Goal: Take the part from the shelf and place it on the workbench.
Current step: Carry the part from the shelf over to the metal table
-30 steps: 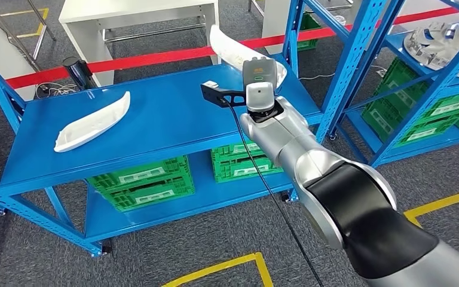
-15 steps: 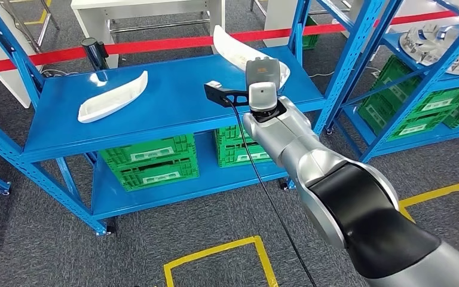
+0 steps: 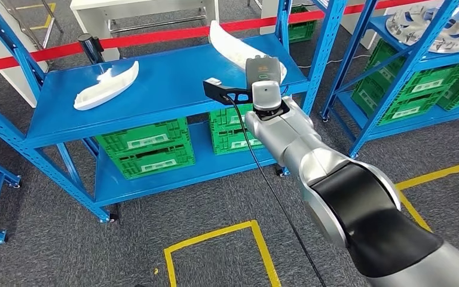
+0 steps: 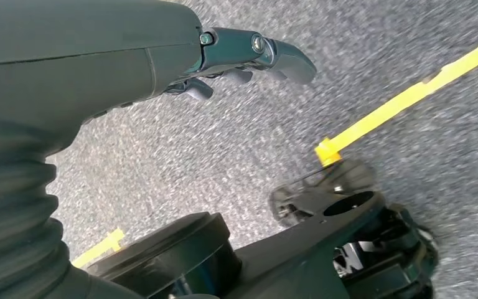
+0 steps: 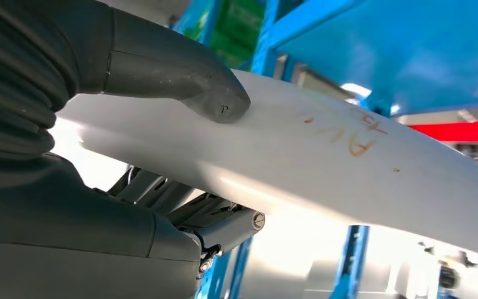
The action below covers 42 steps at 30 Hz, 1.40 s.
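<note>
The whole scene slides up a little as the robot's body turns, though the camera moves, not the blue shelf [image 3: 155, 101]. The right hand [image 5: 180, 93] keeps its thumb pressed on top of the white part [image 3: 230, 45], fingers beneath, gripping it above the shelf's right end. A second white part [image 3: 106, 85] lies on the shelf. The left hand [image 4: 236, 59] hangs over the floor, loosely curled, holding nothing. Pick done, I'd say; carrying and placing remain.
</note>
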Motion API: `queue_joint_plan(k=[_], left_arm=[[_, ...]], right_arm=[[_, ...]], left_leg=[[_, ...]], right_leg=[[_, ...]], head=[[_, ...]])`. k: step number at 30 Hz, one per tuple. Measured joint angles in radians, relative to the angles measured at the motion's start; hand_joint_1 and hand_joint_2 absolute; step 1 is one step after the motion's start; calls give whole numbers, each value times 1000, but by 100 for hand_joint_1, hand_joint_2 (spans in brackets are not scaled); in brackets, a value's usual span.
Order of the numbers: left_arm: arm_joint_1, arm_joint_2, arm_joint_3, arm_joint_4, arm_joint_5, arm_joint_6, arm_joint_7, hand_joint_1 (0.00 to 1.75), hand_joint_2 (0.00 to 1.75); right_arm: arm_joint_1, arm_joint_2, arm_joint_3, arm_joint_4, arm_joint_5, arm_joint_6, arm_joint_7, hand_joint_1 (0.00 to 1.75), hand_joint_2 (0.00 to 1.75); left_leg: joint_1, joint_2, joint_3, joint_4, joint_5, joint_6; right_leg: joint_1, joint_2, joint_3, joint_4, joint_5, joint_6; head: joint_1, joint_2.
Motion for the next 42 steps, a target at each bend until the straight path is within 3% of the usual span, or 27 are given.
queue_joint_plan(k=[2,4,6,8,9,11,13,14,15,17,19,20,21,23,25,27,28,29,31,32,33,35,36,38,39,40,42], left_arm=[[-2,0,0,0,0,0,1,0,175],[-6,0,0,-1,0,0,3,0,175],[-9,0,-1,0,0,0,4,0,175],[-7,-1,-2,0,0,0,5,0,175],[-6,-1,-3,0,0,0,5,0,175],[-6,-2,-5,0,0,0,5,0,175],[-6,-2,-7,0,0,0,4,0,175],[-5,-2,-7,0,1,0,4,0,175],[-4,-2,-7,0,4,0,3,0,175],[-2,-2,-7,0,13,0,1,0,175],[-1,-2,-6,0,23,0,-2,0,175],[-1,-2,-6,0,28,0,-4,0,175],[0,-2,-6,0,32,0,-6,0,175],[4,-1,-6,0,41,0,-11,0,175],[12,0,-5,0,50,0,-14,0,175],[20,3,-4,0,58,0,-18,0,175],[22,5,-3,0,61,0,-19,0,175],[24,7,-2,0,65,0,-21,0,175],[28,10,1,0,70,0,-23,0,175],[30,11,2,0,72,0,-24,0,175],[30,12,3,0,72,0,-25,0,175],[29,14,4,-1,73,0,-26,0,175],[29,15,4,-2,74,0,-26,0,175],[32,16,7,-2,78,0,-25,0,175],[33,17,9,-2,81,0,-24,0,175],[34,17,10,-2,83,0,-24,0,175],[35,18,12,-2,86,0,-23,0,175]], right_arm=[[18,1,-13,0,-15,-35,-33,175,175],[38,3,-27,-3,-28,-74,-62,175,175],[51,7,-37,-5,-37,-102,-81,175,175],[64,10,-47,-5,-49,-127,-107,175,175],[71,11,-54,-5,-57,-143,-123,175,175],[85,13,-66,-8,-69,-174,-151,175,175],[98,19,-76,-12,-82,-196,-174,175,175],[107,24,-82,-16,-95,-209,-192,175,175],[117,30,-90,-22,-112,-224,-217,175,175],[138,48,-108,-44,-155,-254,-281,175,175],[158,75,-121,-80,-197,-270,-349,175,175],[172,88,-124,-105,-217,-270,-382,175,175],[192,100,-124,-134,-240,-264,-410,175,175],[251,115,-114,-212,-295,-242,-445,175,175],[329,121,-86,-317,-359,-213,-450,175,175],[405,118,-45,-429,-422,-189,-444,175,175],[441,114,-23,-481,-450,-182,-441,175,175],[474,106,1,-531,-474,-178,-436,175,175],[534,88,49,-621,-515,-175,-430,175,175],[557,79,70,-661,-530,-175,-427,175,175],[577,73,86,-698,-543,-175,-425,175,175],[612,60,110,-767,-571,-175,-425,175,175],[628,53,120,-800,-585,-175,-427,175,175],[664,36,142,-858,-612,-175,-432,175,175],[683,26,154,-885,-622,-176,-435,175,175],[701,15,164,-909,-630,-176,-436,175,175],[732,-3,180,-948,-644,-178,-439,175,175]], left_leg=[[1,0,80,-78,53,1],[-3,-1,188,-222,43,10],[-10,-2,228,-297,18,24],[-10,-1,213,-302,32,42],[-8,0,205,-303,44,52],[-6,4,179,-305,71,67],[-7,4,144,-303,99,71],[-7,4,126,-301,111,71],[-7,4,110,-299,123,70],[-8,4,78,-293,144,65],[-10,6,54,-286,162,55],[-10,8,49,-285,170,49],[-10,10,47,-287,180,43],[-7,8,46,-294,191,30],[-4,5,30,-260,142,17],[-1,4,2,-154,39,6],[0,5,-10,-88,1,2],[1,5,-13,-36,-13,-1],[1,5,22,-18,20,-3],[1,5,64,-60,46,-2],[1,4,119,-128,52,1],[-4,1,209,-260,28,13],[-8,0,229,-296,13,21],[-9,1,223,-308,20,39],[-8,3,218,-310,28,49],[-6,4,210,-312,37,59],[-4,6,189,-313,58,70]], right_leg=[[0,-1,-28,3,23,7],[1,-2,-49,8,43,17],[1,-4,-58,6,65,29],[-1,-3,-63,3,75,40],[-1,-1,-71,16,54,46],[-3,2,-102,105,-41,56],[-2,3,-133,245,-128,62],[-2,4,-137,299,-139,63],[-2,4,-125,319,-125,62],[-1,4,-49,255,-76,54],[4,5,63,108,-87,40],[7,6,99,51,-104,34],[11,6,119,16,-118,28],[12,3,115,0,-107,15],[8,-2,100,-5,-84,-1],[5,-4,75,-6,-61,-10],[5,-4,60,-6,-49,-10],[5,-4,45,-5,-38,-9],[5,-4,13,-1,-17,-5],[5,-4,-2,3,-8,-2],[5,-4,-15,7,1,2],[6,-4,-31,14,16,13],[6,-5,-33,14,24,18],[5,-5,-34,11,37,31],[4,-4,-40,17,27,37],[3,-1,-51,39,1,42],[2,3,-88,142,-91,50]], head=[[0,0],[1,0],[1,0],[1,0],[1,0],[2,0],[2,0],[2,0],[3,0],[3,0],[2,0],[2,0],[2,0],[3,0],[2,0],[-1,0],[-2,0],[-2,0],[-2,0],[-2,0],[-2,0],[-1,0],[-1,0],[-1,0],[-1,0],[-1,0],[1,0]])
